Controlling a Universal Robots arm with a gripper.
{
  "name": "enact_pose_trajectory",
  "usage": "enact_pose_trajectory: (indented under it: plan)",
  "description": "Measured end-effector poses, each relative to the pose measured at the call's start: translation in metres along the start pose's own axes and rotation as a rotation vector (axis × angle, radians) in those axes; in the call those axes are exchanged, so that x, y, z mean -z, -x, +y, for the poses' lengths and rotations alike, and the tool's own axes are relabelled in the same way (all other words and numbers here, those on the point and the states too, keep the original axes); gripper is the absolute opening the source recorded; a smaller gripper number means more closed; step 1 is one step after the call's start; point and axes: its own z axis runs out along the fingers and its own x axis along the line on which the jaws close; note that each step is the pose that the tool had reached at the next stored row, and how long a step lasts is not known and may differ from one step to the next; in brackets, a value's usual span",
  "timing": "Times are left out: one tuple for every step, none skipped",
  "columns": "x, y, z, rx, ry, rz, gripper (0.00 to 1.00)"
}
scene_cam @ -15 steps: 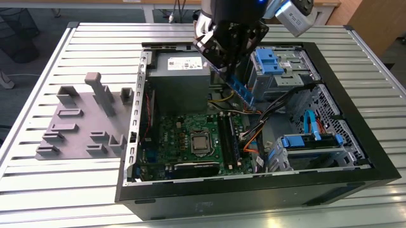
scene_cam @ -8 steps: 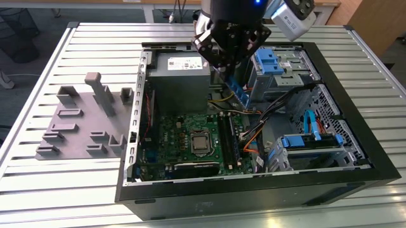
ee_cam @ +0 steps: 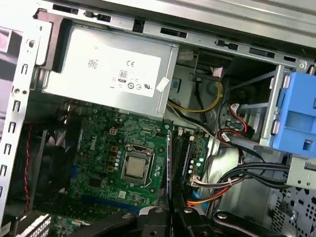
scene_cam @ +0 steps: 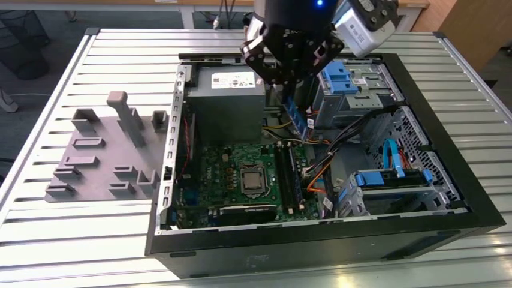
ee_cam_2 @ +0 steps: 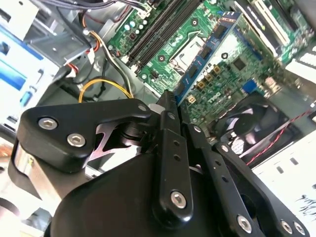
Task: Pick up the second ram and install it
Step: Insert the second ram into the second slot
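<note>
Now | fingers [ee_cam_2: 170,106] clamped on second ram [ee_cam_2: 210,49] | long blue stick with chips, above motherboard [scene_cam: 240,174]

Even overhead room light washes the ribbed metal surface [scene_cam: 96,240] pale, the open computer case [scene_cam: 448,180] stays shadowy inside, and the near black gripper [ee_cam_2: 168,106] looms soft in the second wrist view.

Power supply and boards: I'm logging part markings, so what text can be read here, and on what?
Nothing reads reliably.
Power supply white label: print too small to read.
Motherboard: white lettering, blurred.
Ram: markings too small to read.
</note>
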Motion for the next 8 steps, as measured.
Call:
enact_pose_trajectory:
  plan:
    - [-0.0001, 0.0000, 0.0000, -0.018, 0.0000, 0.0003, 0.14]
    - [-0.0003, 0.0000, 0.0000, -0.038, 0.0000, 0.0006, 0.14]
    - [-0.0005, 0.0000, 0.0000, -0.056, 0.0000, 0.0008, 0.14]
    - [-0.0006, 0.0000, 0.0000, -0.074, 0.0000, 0.0011, 0.14]
    - [-0.0008, 0.0000, 0.0000, -0.092, 0.0000, 0.0013, 0.14]
    - [-0.0011, 0.0000, 0.0000, -0.113, 0.0000, 0.0017, 0.14]
    - [-0.0014, 0.0000, 0.0000, -0.129, 0.0000, 0.0018, 0.14]
    - [-0.0017, 0.0000, 0.0001, -0.143, 0.0000, 0.0020, 0.14]
